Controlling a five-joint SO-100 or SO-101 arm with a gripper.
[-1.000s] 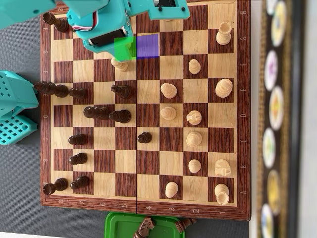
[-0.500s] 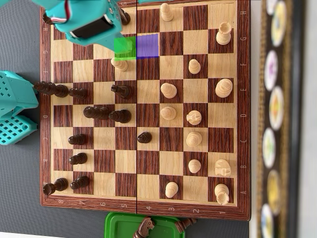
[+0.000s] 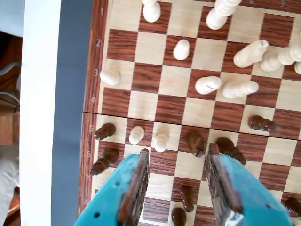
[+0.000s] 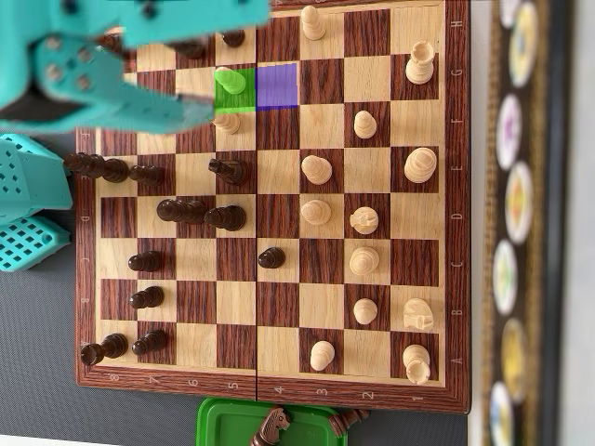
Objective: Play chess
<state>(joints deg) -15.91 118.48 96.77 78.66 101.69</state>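
The fingers [image 3: 178,151] are held partly open over the board [image 4: 270,390], with nothing in them. The white pawn [image 4: 231,81] sits on the green square [image 4: 244,100], beside the purple square [image 4: 277,86]. The fingers should be lined up over it and closed softly, so the next pawn [image 4: 226,121] is not bumped.

Wrist camera close above the board [image 3: 188,122], behind the gripper [image 3: 176,160]; overhead straight down, whole board [image 4: 270,386] shared.
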